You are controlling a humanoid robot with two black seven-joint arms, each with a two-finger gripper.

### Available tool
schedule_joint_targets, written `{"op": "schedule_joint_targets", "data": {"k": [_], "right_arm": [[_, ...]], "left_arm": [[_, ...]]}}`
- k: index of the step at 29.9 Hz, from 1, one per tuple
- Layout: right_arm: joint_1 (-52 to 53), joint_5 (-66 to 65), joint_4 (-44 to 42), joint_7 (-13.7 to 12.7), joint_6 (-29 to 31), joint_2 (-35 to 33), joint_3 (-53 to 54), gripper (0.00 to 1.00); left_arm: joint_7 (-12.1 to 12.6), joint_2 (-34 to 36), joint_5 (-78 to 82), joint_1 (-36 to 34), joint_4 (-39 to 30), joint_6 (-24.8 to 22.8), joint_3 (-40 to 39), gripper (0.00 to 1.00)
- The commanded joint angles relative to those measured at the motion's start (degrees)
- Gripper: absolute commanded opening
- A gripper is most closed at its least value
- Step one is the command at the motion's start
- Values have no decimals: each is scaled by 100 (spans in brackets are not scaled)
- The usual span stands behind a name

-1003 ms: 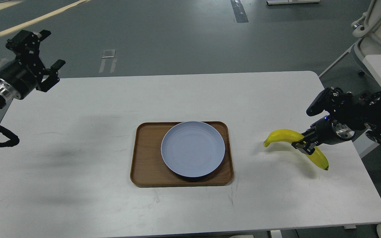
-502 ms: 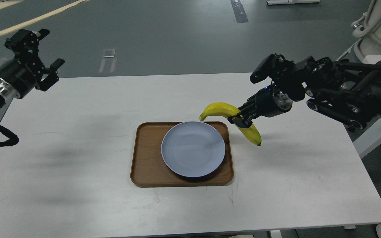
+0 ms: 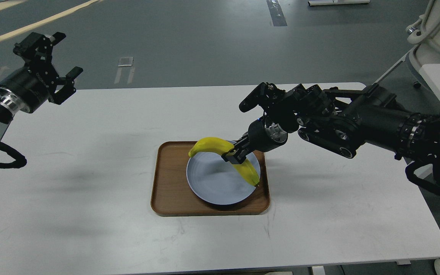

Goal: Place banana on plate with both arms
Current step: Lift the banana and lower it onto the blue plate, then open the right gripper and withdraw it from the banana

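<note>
Gripping the banana (image 3: 220,149) w/ our right gripper (image 3: 234,156), we're clamping it at about mid-length, fingers closed across the fruit approx where its curve bends. We're holding it over the plate (image 3: 214,183): the greenish stem end is pointing left over the plate's upper-left rim, and the dark tip is hanging down toward the plate's right edge. Whether that tip is touching the plate or just above it, we can't tell from this view. The banana's shadow is falling on the plate's surface beneath it.

Our right arm (image 3: 357,118) is reaching in from the right side, stretched across the table (image 3: 90,172) w/ its silver wrist ring just behind the gripper.

The plate is sitting on a brown wood-grain tray (image 3: 168,183), offset toward the tray's right side, and the tray is lying near the table's centre.

Our left gripper (image 3: 57,65) is hovering well apart from all this, up at the table's far-left corner, w/ its fingers spread wide and nothing between them. Our left arm (image 3: 10,99) is coming in from the left edge.

Beyond the table we're seeing grey floor (image 3: 189,42).
</note>
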Motion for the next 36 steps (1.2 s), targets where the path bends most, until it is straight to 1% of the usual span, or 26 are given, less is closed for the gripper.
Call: {"op": "schedule_joint_targets", "data": {"k": [1, 2, 3, 4, 5, 7, 8, 9, 10, 11, 12, 13, 14, 15, 22, 26, 29, 31, 32, 35, 36], "right_arm": [[-80, 3, -104, 0, 0, 51, -13, 4], [-89, 3, -121, 0, 0, 52, -13, 12], [-89, 3, -130, 0, 0, 52, -5, 14], [-89, 30, -148, 0, 0, 60, -4, 20], [-89, 30, -148, 0, 0, 60, -4, 20], [-80, 213, -157, 0, 0, 78, -4, 35], [-80, 258, -157, 0, 0, 87, -4, 37], [-71, 302, -174, 0, 0, 95, -4, 42], [-71, 320, -209, 0, 0, 95, 13, 50], [-71, 320, -210, 0, 0, 95, 13, 50], [-71, 329, -236, 0, 0, 95, 22, 60], [-71, 329, -245, 0, 0, 95, 31, 75], [-62, 329, -245, 0, 0, 87, 31, 85], [-45, 329, -245, 0, 0, 69, 48, 98], [122, 820, -245, 0, 0, -282, 75, 100], [254, 1496, -253, 0, 0, -756, 241, 100], [202, 2521, -262, 0, 0, -1387, 670, 100], [158, 3007, -297, 0, 0, -1609, 865, 100], [44, 3531, -402, 0, 0, -1740, 1005, 100], [-333, 5007, -770, 0, 0, -1873, 1304, 100], [-439, 5318, -885, 0, 0, -1882, 1357, 100]], "left_arm": [[1, 1, 0, -1, 1, 0, 1, 98], [1, 1, 0, -1, 1, 0, 1, 98], [1, 1, 0, -1, 1, 0, 1, 98], [1, 1, 0, -1, 1, 0, -8, 98], [1, 1, 0, -1, 1, 0, -8, 98], [1, 1, 0, -9, 1, 0, -17, 98], [1, 9, 0, -1, 1, 0, -34, 98], [1, 9, 0, -1, 1, 0, -43, 98], [1, 9, 0, -1, 1, 0, -43, 98], [1, 9, 0, -1, 1, 0, -43, 98], [1, 9, 0, -1, 1, 0, -43, 98], [1, 9, 0, -1, 1, 0, -43, 98], [1, 9, 0, -1, 1, 0, -43, 98], [1, 9, 0, -1, 1, 0, -43, 98], [1, -8, 0, -1, 1, 0, -43, 98], [1, 1, 0, -1, 9, 0, -43, 98], [1, -8, 0, 8, 9, 0, -43, 98], [1, -8, 0, 17, 9, 0, -43, 98], [1, -17, 0, 17, 9, 0, -43, 98], [1, -69, 0, 61, 9, 0, -43, 98], [1, -87, 0, 70, 9, 0, -43, 98]]}}
